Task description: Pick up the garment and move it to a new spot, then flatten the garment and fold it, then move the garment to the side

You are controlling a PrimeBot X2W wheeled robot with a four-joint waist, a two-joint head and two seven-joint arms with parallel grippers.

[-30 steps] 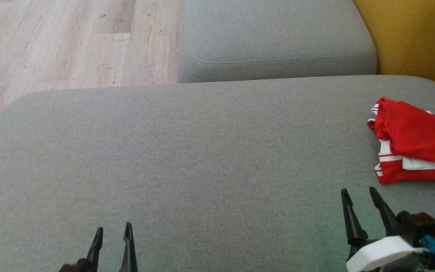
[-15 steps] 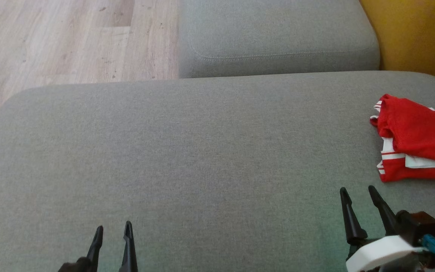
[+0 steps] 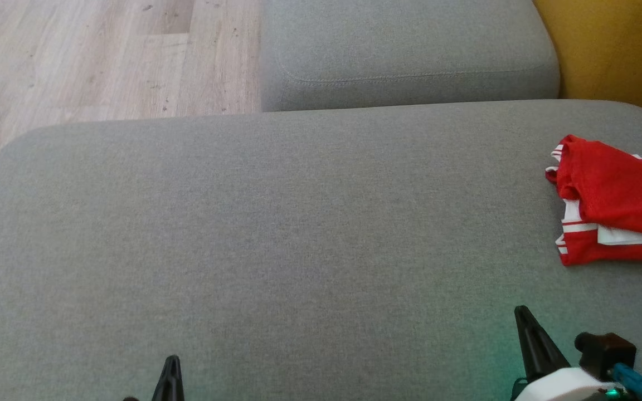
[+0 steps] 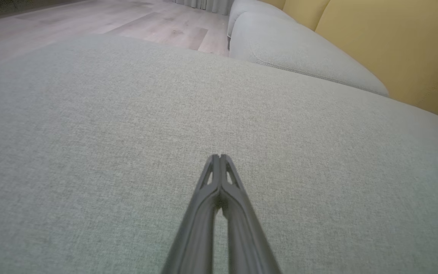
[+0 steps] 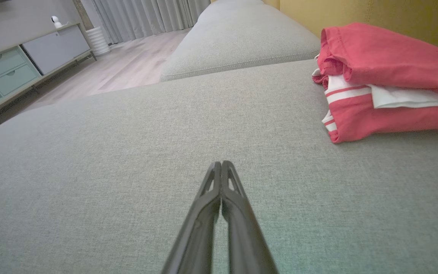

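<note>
Garment: The red, white-striped garment (image 3: 613, 206) lay in a loose, layered heap at the right end of the seat (image 3: 298, 234), near the yellow back (image 3: 616, 50). The head view's edge cut off its right part.
Left gripper: The left gripper (image 3: 171, 362) had its jaws clenched together on nothing, with the tip low over bare seat at the front left.
Right gripper: The right gripper (image 3: 520, 311) was likewise pressed shut and empty, its tip over bare seat at the front right.
Direction: From the right gripper the garment lay ahead and to the right, with a strip of bare seat between tip and cloth. From the left gripper it lay well apart, across most of the seat.
Long axis: It ran left to right across the seat, roughly crosswise to the way the right fingers pointed. The striped short end faced the seat's middle.
Nearer arm: The right, plainly.
Stage: The rough fold at the side could have been either a finished job or a heap not yet picked up; the pictures did not settle it.
Next move: If a pick was due, the right jaws would need to part first, then swing forward and right onto the striped near edge.
Risk: The layers looked loose, so a pinch on the top one alone would likely pull the heap open.
</note>
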